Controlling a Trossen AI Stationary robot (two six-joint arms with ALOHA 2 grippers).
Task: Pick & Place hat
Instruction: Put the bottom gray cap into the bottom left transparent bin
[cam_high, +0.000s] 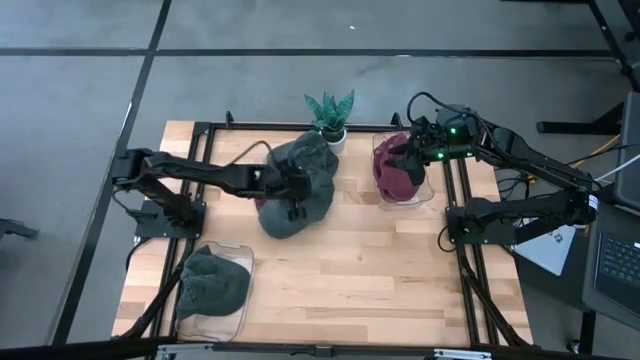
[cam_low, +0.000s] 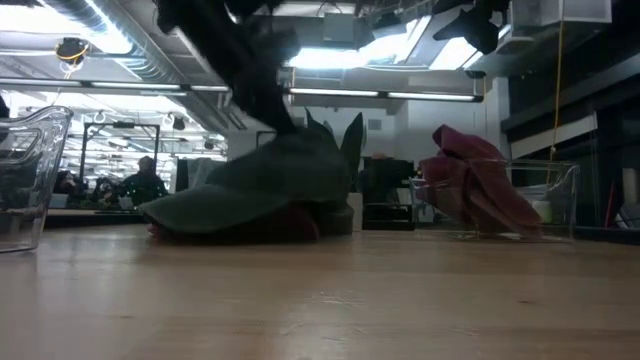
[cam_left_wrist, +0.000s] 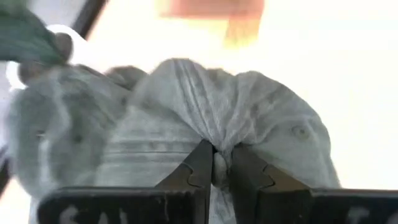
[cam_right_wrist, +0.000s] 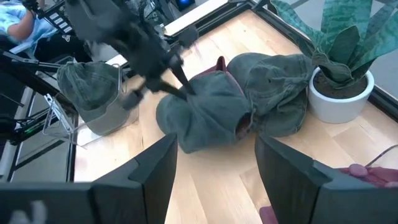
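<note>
Left wrist view shows the left gripper (cam_left_wrist: 214, 163) clamped on a fold of the grey-green hat (cam_left_wrist: 180, 124) pinched between its fingers, so the pick looks made and a lift comes next, while the right gripper (cam_right_wrist: 214, 180) waits with fingers apart.

Overhead, table-level and two wrist cameras all share the table (cam_high: 340, 270).

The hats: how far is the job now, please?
One green hat already lies in the clear tray at the table's front left. The left gripper is shut on a fold of the grey-green hat mid-table. That hat remains to be placed. The right gripper waits open above the maroon hat.
</note>
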